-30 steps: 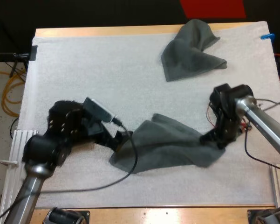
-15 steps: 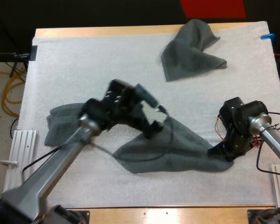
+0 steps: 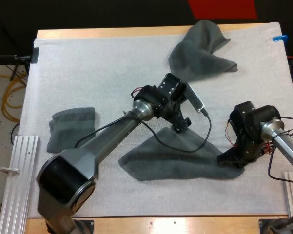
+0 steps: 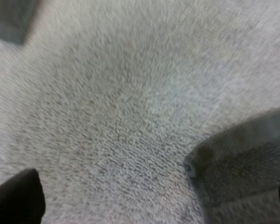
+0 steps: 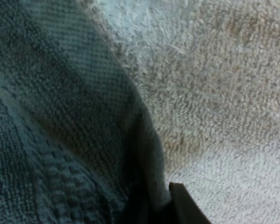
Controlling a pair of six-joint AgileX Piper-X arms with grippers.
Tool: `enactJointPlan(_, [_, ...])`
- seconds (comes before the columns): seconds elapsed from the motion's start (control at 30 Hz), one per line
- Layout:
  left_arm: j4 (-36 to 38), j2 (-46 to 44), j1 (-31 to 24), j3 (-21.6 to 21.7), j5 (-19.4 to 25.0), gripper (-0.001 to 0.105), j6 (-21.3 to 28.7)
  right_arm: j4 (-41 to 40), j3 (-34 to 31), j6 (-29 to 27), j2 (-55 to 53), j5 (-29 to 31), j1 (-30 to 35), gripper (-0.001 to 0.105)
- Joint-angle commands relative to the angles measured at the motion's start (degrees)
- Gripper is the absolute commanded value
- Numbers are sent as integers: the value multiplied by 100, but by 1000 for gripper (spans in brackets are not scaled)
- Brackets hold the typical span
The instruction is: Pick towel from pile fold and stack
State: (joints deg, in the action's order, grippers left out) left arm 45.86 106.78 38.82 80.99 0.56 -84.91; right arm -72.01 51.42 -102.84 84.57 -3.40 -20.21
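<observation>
A dark grey-green towel [image 3: 180, 157] lies spread on the white mat [image 3: 87, 73] near the front middle. My left gripper [image 3: 182, 126] hovers at its far corner, fingers [image 4: 14, 200] apart over bare mat, with the towel's corner [image 4: 242, 168] beside one finger. My right gripper [image 3: 232, 158] is down on the towel's right corner, shut on the cloth [image 5: 60, 116], whose fold runs in beside the fingertip [image 5: 184, 205]. A folded towel [image 3: 70, 129] rests at the mat's left. A crumpled towel [image 3: 200, 48] sits at the far side.
A ridged metal rail [image 3: 19, 165] runs along the mat's left front edge. The wooden table edge [image 3: 185, 222] shows at the front. My left arm [image 3: 112, 141] stretches across the mat from the front left to the middle.
My left arm swung from the mat's left to the middle. The folded towel at the left came into sight. My right gripper shifted slightly rightward, then stayed.
</observation>
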Motion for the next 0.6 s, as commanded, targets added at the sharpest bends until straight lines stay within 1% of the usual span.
enactJointPlan(0.0, [62, 95, 15, 63, 96, 104, 32, -6, -2, -24, -48, -24, 10, 0])
enactJointPlan(0.27, [106, 660, 15, 87, 96, 104, 32, -6, -2, -24, -48, -24, 10, 0])
enactJointPlan(0.37, [106, 759, 15, 87, -91, 103, 32, -6, -2, -24, -48, -24, 10, 0])
enactJointPlan(0.47, [151, 856, 57, 87, -118, 101, 32, -6, -2, -24, -48, -24, 10, 0])
enactJointPlan(0.53, [218, 924, 95, 87, -56, 96, 32, -6, -2, -24, -48, -24, 10, 0])
enactJointPlan(0.57, [261, 954, 137, 87, -56, 89, 32, -6, -2, -24, -48, -24, 10, 0])
